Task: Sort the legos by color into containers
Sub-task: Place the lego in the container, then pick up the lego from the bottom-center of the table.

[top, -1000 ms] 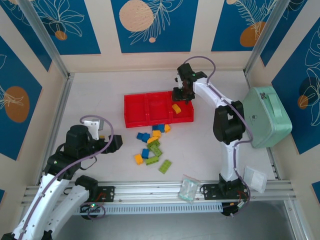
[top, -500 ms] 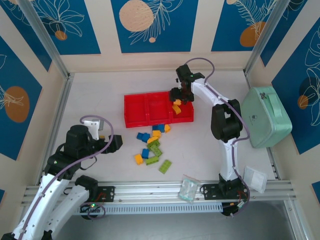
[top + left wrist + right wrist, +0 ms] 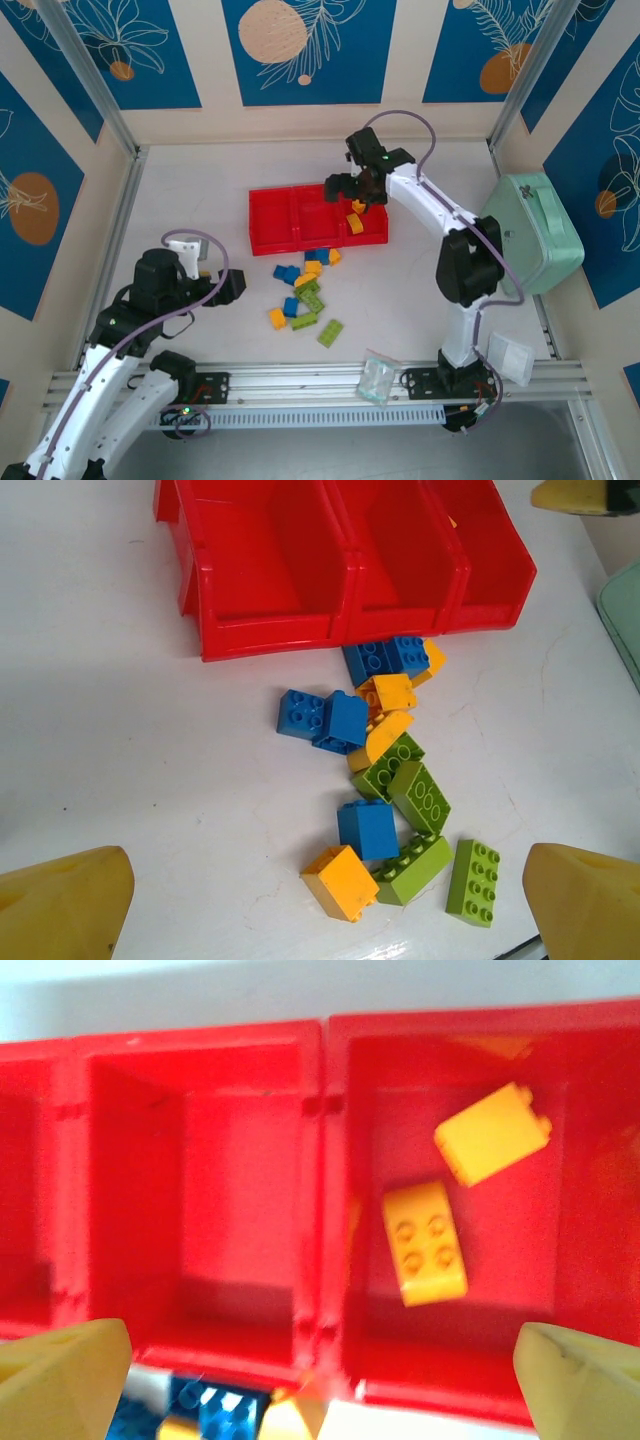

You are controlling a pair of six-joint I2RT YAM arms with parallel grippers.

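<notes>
At the far left, our left gripper (image 3: 222, 286) hangs well above the table at about 9 o'clock of the loose pile, its fingers (image 3: 70, 900) spread wide and gripping nothing. The legos (image 3: 305, 290) lie scattered at 6 o'clock of the red tray (image 3: 262, 238), with blue, lime green and orange-yellow mixed and many touching or leaning on one another. We judge them light, stiff and hard, with glossy side walls that may slide on the pads. We would therefore pinch each across two flat opposite sides rather than over the studs or a rounded top. The lime green brick (image 3: 473, 882) at 5 o'clock of the pile lies just beside its neighbour with its outer long side open, so it looks an easy take. The blue pair (image 3: 325, 720) at 10 o'clock are pressed together and would likely need separating first. In the tray's 3 o'clock compartment two orange-yellow bricks (image 3: 425, 1243) already rest, apart from each other. Our right gripper (image 3: 352, 195) hovers above that end of the tray, its fingers (image 3: 60, 1375) wide apart and carrying nothing.
</notes>
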